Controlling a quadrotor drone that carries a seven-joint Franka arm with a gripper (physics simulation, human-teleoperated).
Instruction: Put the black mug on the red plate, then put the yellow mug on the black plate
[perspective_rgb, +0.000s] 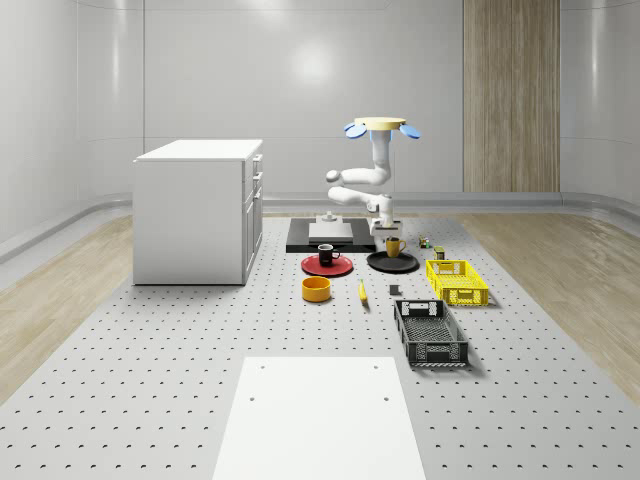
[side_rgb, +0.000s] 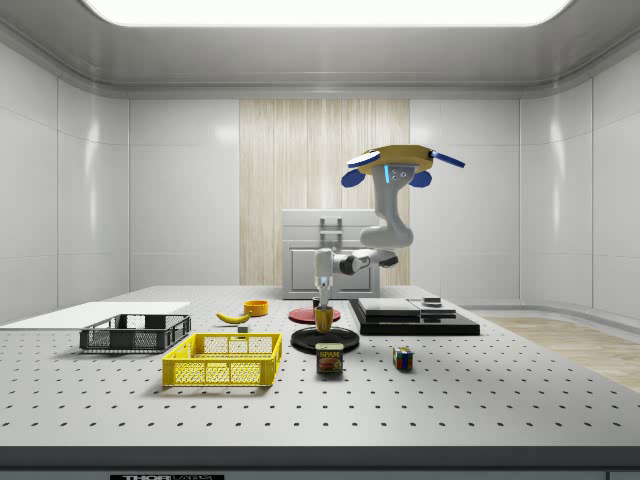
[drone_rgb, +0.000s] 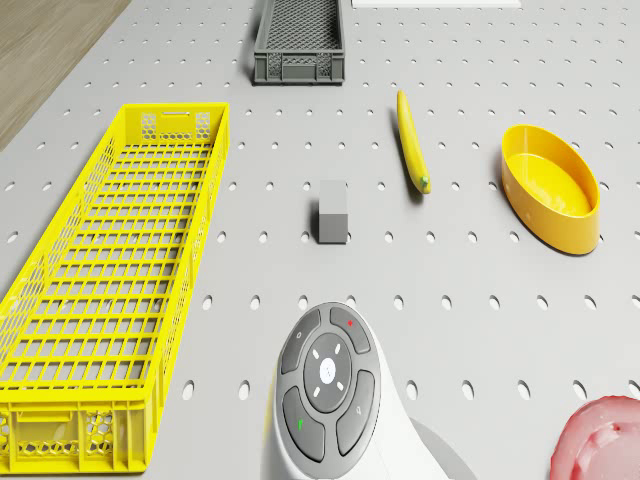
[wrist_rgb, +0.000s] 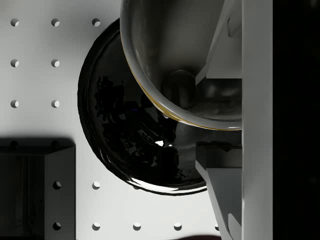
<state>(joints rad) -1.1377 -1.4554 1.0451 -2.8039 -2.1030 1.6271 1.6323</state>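
Note:
The black mug (perspective_rgb: 328, 254) stands upright on the red plate (perspective_rgb: 312, 267). The yellow mug (perspective_rgb: 394, 246) is upright over the middle of the black plate (perspective_rgb: 378, 264). From the side the yellow mug (side_rgb: 323, 320) looks set on the black plate (side_rgb: 300, 343), though contact is not clear. My gripper (perspective_rgb: 386, 233) points straight down onto the mug. In the wrist view the gripper (wrist_rgb: 198, 121) is open, its fingers (wrist_rgb: 220, 50) standing apart on either side of the mug's wall (wrist_rgb: 150, 95). The drone (perspective_rgb: 382, 126) hovers behind the black plate.
A yellow crate (perspective_rgb: 457, 281) and a black crate (perspective_rgb: 430, 333) lie to the whole-scene view's right of the plates. A yellow bowl (perspective_rgb: 317, 288), a banana (perspective_rgb: 362, 291) and a small grey block (drone_rgb: 333, 211) lie in front. A white cabinet (perspective_rgb: 198, 210) stands left; a black platform (perspective_rgb: 327, 235) lies behind.

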